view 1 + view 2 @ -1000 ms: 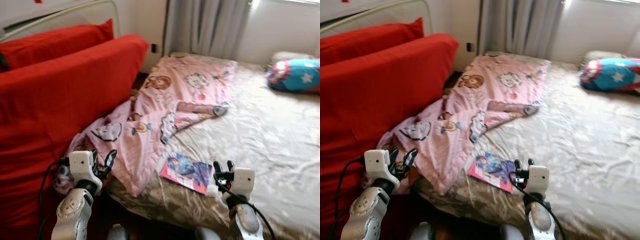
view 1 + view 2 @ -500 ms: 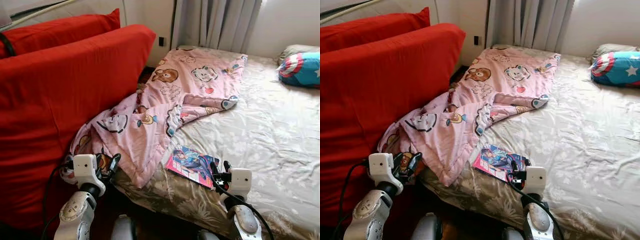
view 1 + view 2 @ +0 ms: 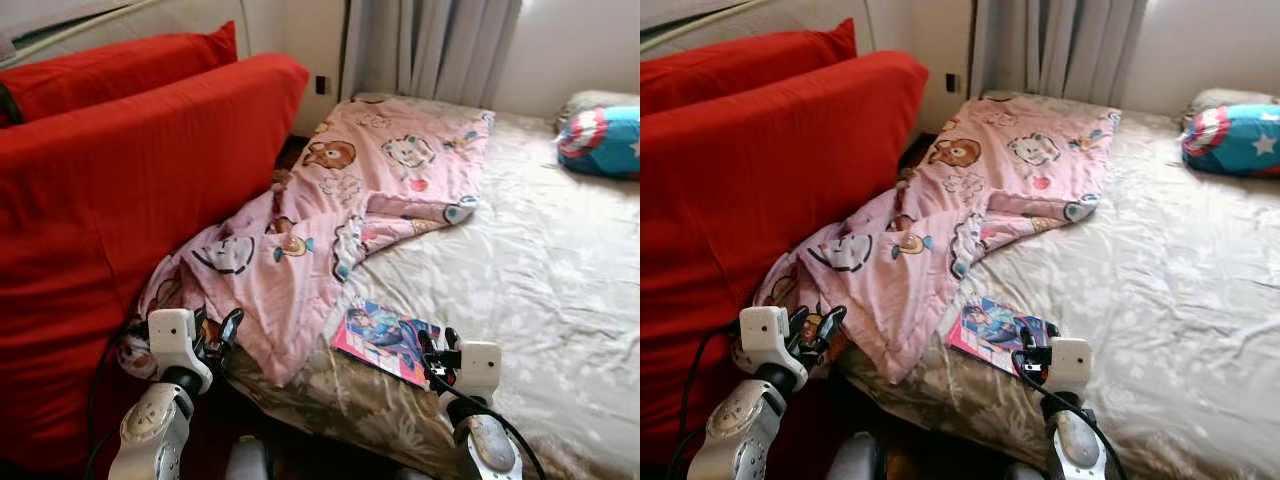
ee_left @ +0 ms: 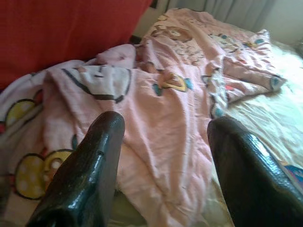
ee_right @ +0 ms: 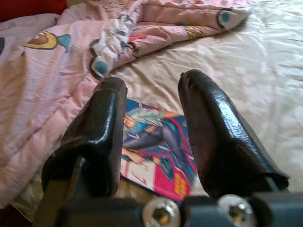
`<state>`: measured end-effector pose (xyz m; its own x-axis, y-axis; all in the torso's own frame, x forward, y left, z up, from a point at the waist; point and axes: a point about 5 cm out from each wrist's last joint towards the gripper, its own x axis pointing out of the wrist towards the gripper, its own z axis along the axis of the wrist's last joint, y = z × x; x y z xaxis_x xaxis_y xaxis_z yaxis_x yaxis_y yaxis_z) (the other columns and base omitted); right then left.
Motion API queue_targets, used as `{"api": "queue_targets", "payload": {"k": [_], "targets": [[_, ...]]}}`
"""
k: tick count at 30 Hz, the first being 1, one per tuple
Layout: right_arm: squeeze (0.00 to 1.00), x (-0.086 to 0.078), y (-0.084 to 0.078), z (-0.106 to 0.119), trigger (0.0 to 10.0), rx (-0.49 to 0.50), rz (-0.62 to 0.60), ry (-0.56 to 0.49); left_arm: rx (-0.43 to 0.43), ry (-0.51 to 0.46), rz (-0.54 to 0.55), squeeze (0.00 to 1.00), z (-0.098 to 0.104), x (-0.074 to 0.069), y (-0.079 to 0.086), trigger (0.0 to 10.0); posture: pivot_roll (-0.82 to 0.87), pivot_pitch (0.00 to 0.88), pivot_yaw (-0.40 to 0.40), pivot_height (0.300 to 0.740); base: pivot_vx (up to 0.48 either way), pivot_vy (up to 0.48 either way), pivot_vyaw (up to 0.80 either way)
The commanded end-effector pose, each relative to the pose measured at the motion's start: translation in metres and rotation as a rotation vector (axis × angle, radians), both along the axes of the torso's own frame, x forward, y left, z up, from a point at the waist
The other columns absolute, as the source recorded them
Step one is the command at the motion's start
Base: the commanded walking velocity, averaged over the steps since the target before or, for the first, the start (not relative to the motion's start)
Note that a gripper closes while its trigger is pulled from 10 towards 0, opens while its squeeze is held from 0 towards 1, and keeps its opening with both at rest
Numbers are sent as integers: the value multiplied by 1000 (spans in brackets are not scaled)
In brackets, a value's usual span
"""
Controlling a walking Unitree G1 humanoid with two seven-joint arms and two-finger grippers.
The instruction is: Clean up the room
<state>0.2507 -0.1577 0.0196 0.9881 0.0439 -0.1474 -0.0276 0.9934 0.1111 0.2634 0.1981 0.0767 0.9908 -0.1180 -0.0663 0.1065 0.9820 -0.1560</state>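
A colourful comic book (image 3: 385,340) lies flat near the front edge of the bed (image 3: 560,270), on the beige floral sheet, just beside the hanging corner of a pink cartoon-print blanket (image 3: 330,220). The blanket sprawls crumpled from the bed's far side down against a red sofa (image 3: 120,200). A blue star-patterned pillow (image 3: 600,140) sits at the far right corner. Tidying looks barely begun: book unmoved, blanket unfolded. My right gripper (image 5: 151,127) hovers just short of the book, fingers spread, empty. My left gripper (image 4: 161,156) points at the blanket's lower folds, fingers spread wide, holding nothing.
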Motion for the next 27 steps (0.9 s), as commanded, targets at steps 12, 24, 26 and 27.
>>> {"api": "queue_targets", "payload": {"k": [12,24,26,27], "targets": [[0,1,1,-1,10000,6,13,10,-1,-12,-36,0,5,-1,-4,10000,57,66,-15,645,364,0,0],[455,7,-4,-26,10000,111,-7,175,2,-19,-60,0,10,-3,-7,10000,68,98,-6,645,47,0,0],[1000,7,-6,-30,10000,112,-21,209,4,-19,-66,0,11,-5,-7,10000,74,115,-1,645,0,0,0],[1000,7,-6,-35,10000,118,-34,251,5,-17,-72,0,11,-6,-8,10000,76,123,0,645,0,0,0]]}}
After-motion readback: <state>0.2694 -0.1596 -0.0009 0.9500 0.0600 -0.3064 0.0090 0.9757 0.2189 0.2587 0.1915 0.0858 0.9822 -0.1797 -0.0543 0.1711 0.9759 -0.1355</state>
